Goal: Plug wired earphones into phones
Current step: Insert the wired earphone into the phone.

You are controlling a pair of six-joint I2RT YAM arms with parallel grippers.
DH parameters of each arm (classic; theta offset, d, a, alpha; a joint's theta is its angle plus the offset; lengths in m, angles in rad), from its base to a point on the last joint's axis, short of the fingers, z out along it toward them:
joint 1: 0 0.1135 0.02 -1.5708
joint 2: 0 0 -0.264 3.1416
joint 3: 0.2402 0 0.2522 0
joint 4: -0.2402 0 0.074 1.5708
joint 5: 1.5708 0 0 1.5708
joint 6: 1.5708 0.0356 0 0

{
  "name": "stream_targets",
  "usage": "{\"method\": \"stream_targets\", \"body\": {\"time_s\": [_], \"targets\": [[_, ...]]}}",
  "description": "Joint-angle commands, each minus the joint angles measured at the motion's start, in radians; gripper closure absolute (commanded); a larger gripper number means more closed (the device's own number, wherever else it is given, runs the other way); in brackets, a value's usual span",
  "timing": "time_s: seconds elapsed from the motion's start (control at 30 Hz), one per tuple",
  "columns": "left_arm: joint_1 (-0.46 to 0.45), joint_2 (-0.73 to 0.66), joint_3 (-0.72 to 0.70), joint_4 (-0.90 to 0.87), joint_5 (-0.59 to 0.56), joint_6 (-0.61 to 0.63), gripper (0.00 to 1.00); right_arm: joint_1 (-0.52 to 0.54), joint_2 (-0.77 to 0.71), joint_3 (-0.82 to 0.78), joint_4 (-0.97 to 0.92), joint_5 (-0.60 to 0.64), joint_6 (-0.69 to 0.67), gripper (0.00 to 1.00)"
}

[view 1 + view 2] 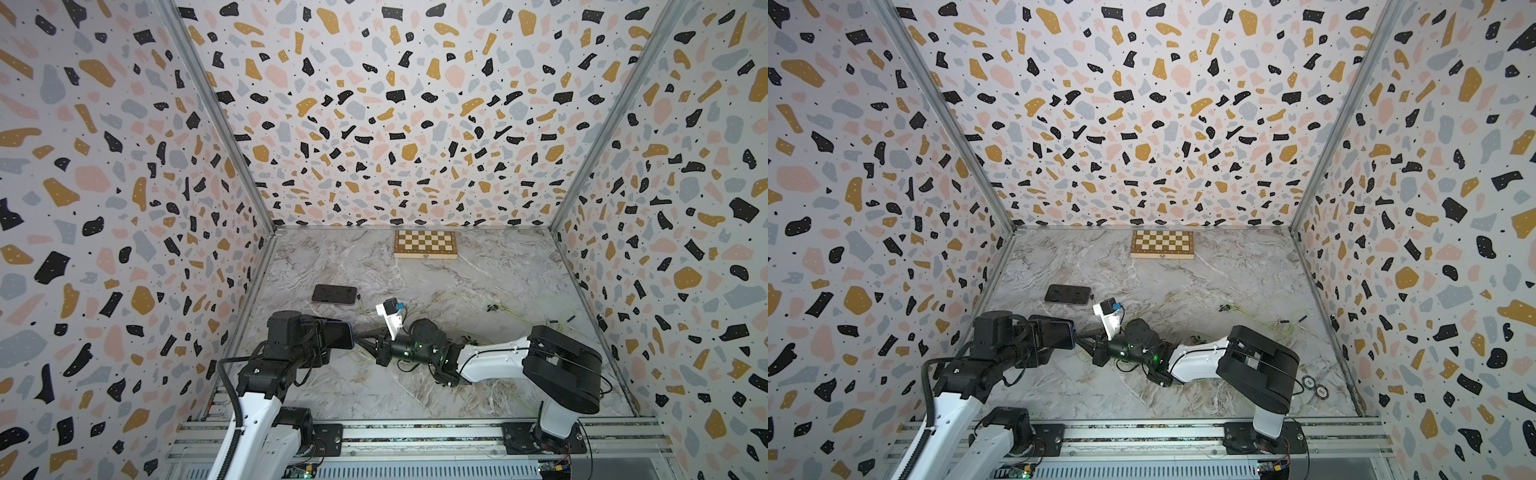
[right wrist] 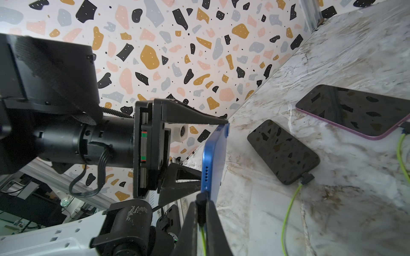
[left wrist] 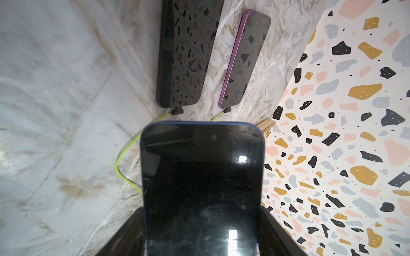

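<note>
My left gripper (image 3: 200, 232) is shut on a blue-edged phone (image 3: 202, 181), gripping its two long sides and holding it above the table with its bottom edge toward the right arm. My right gripper (image 2: 201, 208) is shut on a black earphone plug (image 2: 201, 202) with a yellow-green cable. The plug's tip touches the bottom edge of the held phone (image 2: 214, 159); how deep it sits I cannot tell. On the table lie a black phone (image 2: 282, 153) and a purple-edged phone (image 2: 355, 110), each with a plug and green cable at its end. Both grippers meet at the front left (image 1: 357, 340).
A wooden chessboard box (image 1: 425, 244) stands at the back wall. Loose earphone cables (image 1: 457, 303) with black earbuds (image 1: 493, 308) trail over the right half of the marble table. Two poker chips (image 1: 1314, 386) lie near the right arm's base. Patterned walls close three sides.
</note>
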Motion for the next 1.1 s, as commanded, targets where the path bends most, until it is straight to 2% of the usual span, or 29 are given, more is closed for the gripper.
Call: {"method": "stream_targets", "body": {"time_s": [0.0, 0.27, 0.5, 0.63, 0.87, 1.07], "targets": [[-0.025, -0.013, 0.045, 0.086, 0.145, 0.007, 0.42, 0.016, -0.001, 0.058, -0.084, 0.015, -0.017, 1.0], [-0.029, -0.019, 0.047, 0.087, 0.147, -0.003, 0.42, -0.001, 0.009, 0.065, -0.078, -0.012, 0.04, 1.0], [-0.029, -0.021, 0.063, 0.09, 0.148, 0.019, 0.42, -0.035, -0.004, -0.013, 0.085, -0.158, 0.025, 1.0], [-0.03, -0.023, 0.071, 0.086, 0.152, 0.033, 0.42, -0.049, -0.017, -0.029, 0.096, -0.213, -0.002, 1.0], [-0.034, -0.029, 0.099, 0.077, 0.149, 0.052, 0.43, -0.056, -0.027, -0.012, 0.023, -0.203, -0.052, 1.0], [-0.053, -0.031, 0.099, 0.076, 0.141, 0.048, 0.43, -0.055, 0.002, 0.041, -0.017, -0.192, -0.043, 1.0]]}}
